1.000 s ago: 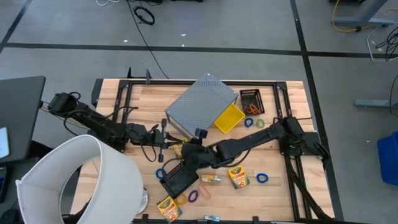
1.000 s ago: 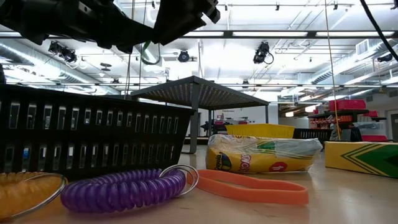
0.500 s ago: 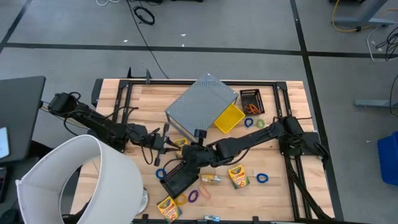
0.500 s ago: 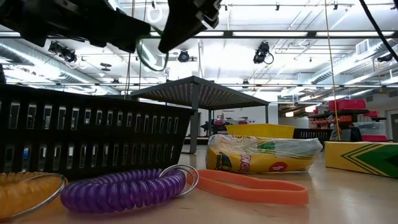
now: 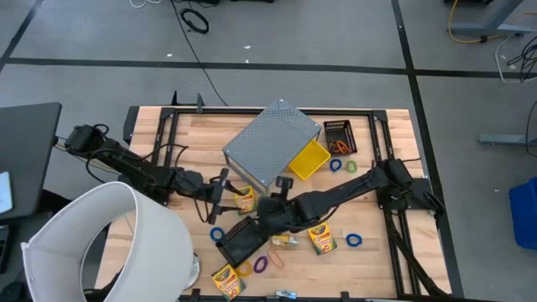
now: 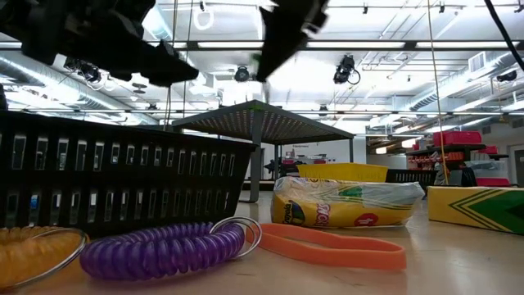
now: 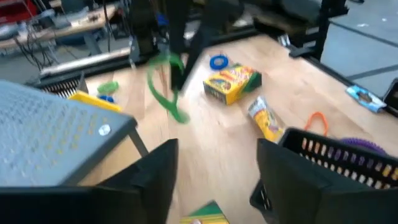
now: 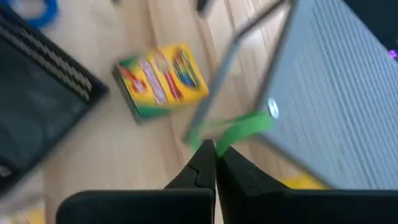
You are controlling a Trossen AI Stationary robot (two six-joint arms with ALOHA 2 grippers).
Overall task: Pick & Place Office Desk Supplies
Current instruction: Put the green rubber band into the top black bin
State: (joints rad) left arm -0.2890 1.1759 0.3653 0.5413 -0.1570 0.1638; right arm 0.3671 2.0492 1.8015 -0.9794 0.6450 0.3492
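**One green loop pinched by right gripper above table**

One green elastic loop (image 8: 233, 134) hangs mid-air from the right gripper (image 8: 214, 157), fingers clenched on it, beside the grey perforated stand (image 5: 273, 144) near table centre. Left gripper (image 7: 214, 171) faces it close by, jaws spread, grasping nothing. Below: black basket (image 5: 243, 242), crayon boxes (image 5: 320, 239), small packet (image 5: 284, 242), purple loop (image 6: 164, 250), orange loop (image 6: 327, 246). Big white cylinder (image 5: 109, 247) at the left near corner.

The right hand (image 8: 214, 155) pinches a green elastic loop (image 8: 239, 127) above a crayon box (image 8: 163, 79).
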